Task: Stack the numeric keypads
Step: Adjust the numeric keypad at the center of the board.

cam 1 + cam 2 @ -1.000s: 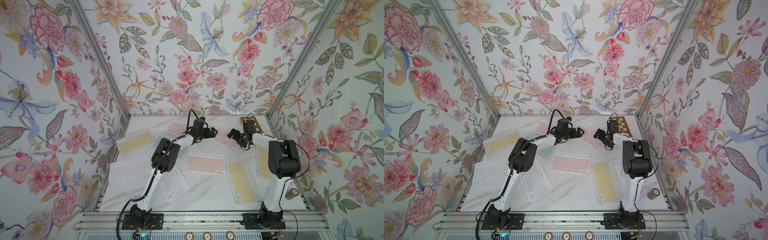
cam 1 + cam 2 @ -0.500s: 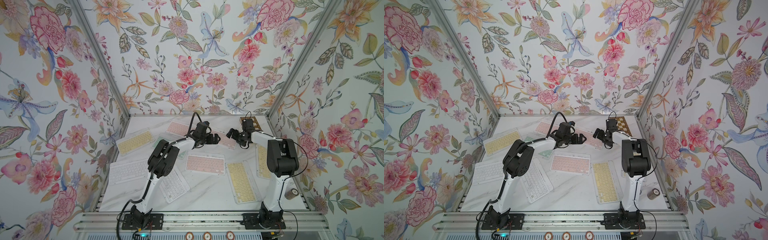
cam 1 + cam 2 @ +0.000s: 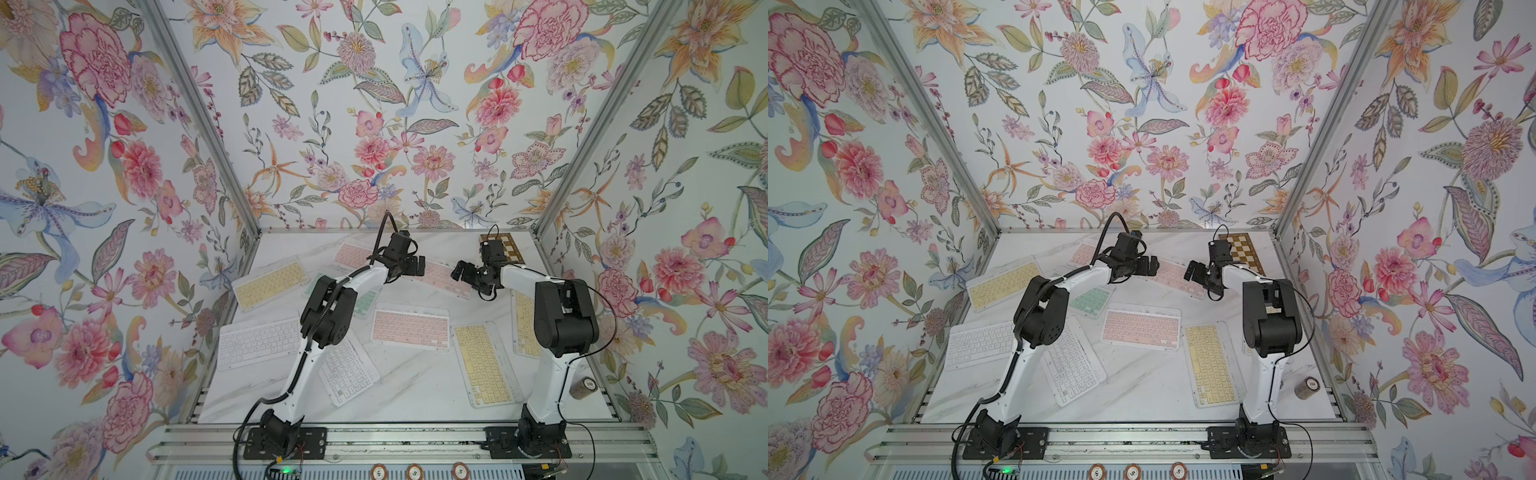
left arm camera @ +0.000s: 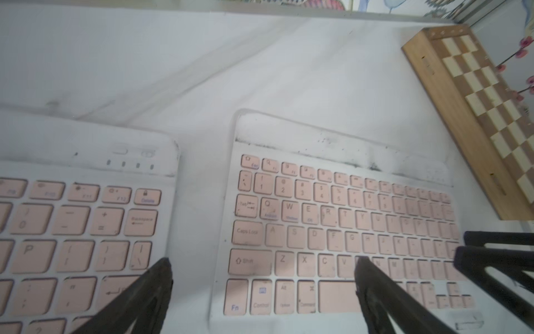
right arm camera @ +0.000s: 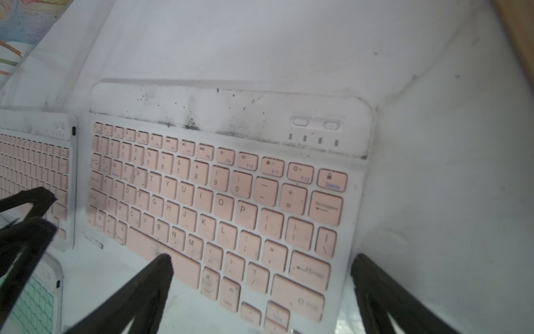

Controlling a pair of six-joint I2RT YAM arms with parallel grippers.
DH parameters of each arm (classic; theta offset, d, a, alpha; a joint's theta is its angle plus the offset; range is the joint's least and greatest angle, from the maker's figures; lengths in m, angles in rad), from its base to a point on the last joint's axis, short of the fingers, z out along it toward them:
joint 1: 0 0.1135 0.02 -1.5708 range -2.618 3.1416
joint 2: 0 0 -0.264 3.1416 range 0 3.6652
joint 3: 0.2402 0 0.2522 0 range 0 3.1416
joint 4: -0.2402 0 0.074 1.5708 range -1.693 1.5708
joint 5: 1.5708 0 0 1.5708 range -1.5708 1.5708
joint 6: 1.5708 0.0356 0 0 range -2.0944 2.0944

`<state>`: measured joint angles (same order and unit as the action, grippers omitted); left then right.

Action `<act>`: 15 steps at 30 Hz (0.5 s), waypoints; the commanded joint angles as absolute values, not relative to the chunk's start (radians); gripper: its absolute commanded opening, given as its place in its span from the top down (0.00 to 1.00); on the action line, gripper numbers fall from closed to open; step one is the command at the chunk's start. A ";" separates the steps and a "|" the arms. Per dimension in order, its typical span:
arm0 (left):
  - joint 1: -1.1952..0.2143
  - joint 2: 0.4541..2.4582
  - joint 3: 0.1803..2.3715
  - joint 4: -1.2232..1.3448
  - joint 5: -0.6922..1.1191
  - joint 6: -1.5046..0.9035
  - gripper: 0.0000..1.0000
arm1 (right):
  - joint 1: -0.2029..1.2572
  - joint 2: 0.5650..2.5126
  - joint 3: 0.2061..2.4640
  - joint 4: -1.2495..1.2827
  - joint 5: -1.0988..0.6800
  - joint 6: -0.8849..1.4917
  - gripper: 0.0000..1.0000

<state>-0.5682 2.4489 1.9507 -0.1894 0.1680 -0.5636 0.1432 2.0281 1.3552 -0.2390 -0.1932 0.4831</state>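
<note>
the left claw (image 3: 417, 266) and the right claw (image 3: 458, 272), both wide apart and empty, hang over a pink keypad (image 3: 440, 282) lying flat at the back of the counter (image 3: 415, 390), so i think 1 must next drop and pinch its edge.

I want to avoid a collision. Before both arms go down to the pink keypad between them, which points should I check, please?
1. Left gripper open: ok, jaws apart, nothing between them.
2. Right gripper open: ok, also empty.
3. Pink keypad lies flat with nothing on it: ok.
4. Gap to the neighbouring pink keypad: ok, the two lie apart.
5. Chessboard apart from the target keypad: ok.
6. Height of both grippers above the keys: cannot tell.
</note>
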 commanded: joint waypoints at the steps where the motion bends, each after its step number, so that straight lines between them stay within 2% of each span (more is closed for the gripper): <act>1: -0.571 2.466 1.931 -0.210 0.160 -0.547 0.00 | 0.148 2.061 1.379 -0.302 -0.173 0.469 0.01; 15: -0.591 2.431 1.764 -0.018 0.343 -0.682 0.01 | 0.142 2.155 1.467 -0.329 -0.190 0.455 0.01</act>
